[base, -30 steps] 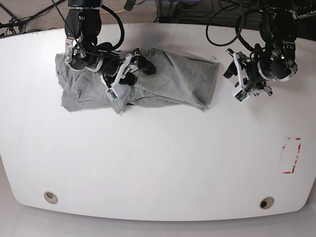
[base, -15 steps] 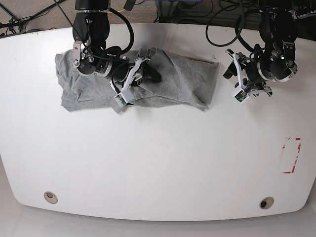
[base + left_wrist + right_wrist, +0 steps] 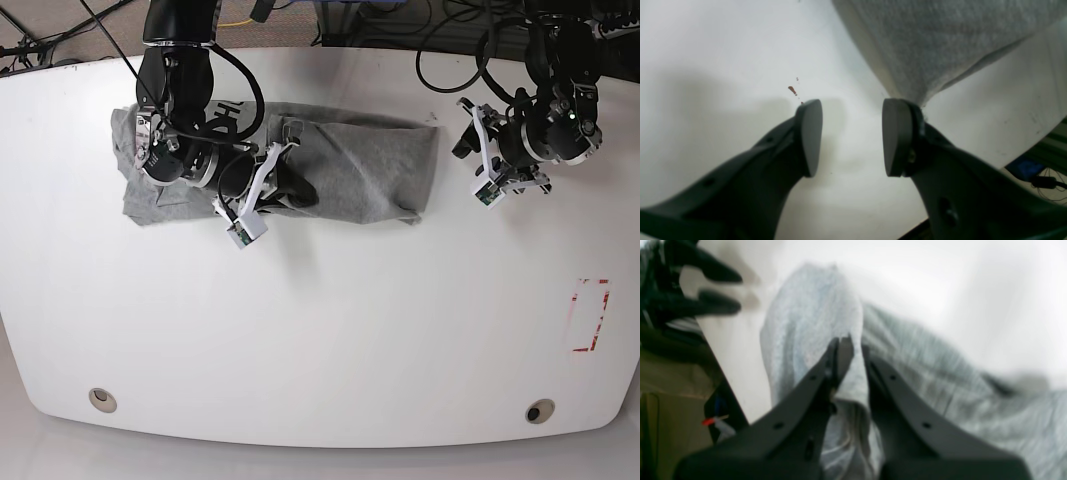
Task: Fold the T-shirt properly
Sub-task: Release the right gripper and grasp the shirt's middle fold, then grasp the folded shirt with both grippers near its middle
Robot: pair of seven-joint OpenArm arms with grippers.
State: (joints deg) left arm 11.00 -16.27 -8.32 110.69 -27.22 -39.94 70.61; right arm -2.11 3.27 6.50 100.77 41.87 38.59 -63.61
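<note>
The heather-grey T-shirt (image 3: 370,165) lies crumpled along the far left of the white table (image 3: 320,330), with a bit of black lettering (image 3: 226,118) showing near the arm. My right gripper (image 3: 295,190) sits over the shirt's front middle. In the right wrist view the right gripper (image 3: 853,343) is shut on a raised fold of the grey shirt (image 3: 813,316). My left gripper (image 3: 466,145) hovers just right of the shirt's right edge. In the left wrist view it (image 3: 851,133) is open and empty, one finger beside the shirt's corner (image 3: 940,40).
A red rectangle outline (image 3: 590,315) is marked on the table's right side. Two round holes (image 3: 102,400) (image 3: 540,411) sit near the front edge. Cables run behind the back edge. Small red specks (image 3: 792,90) mark the table by the left gripper.
My right gripper has moved toward the front of the table and shut on the fold. The left arm has not moved.
</note>
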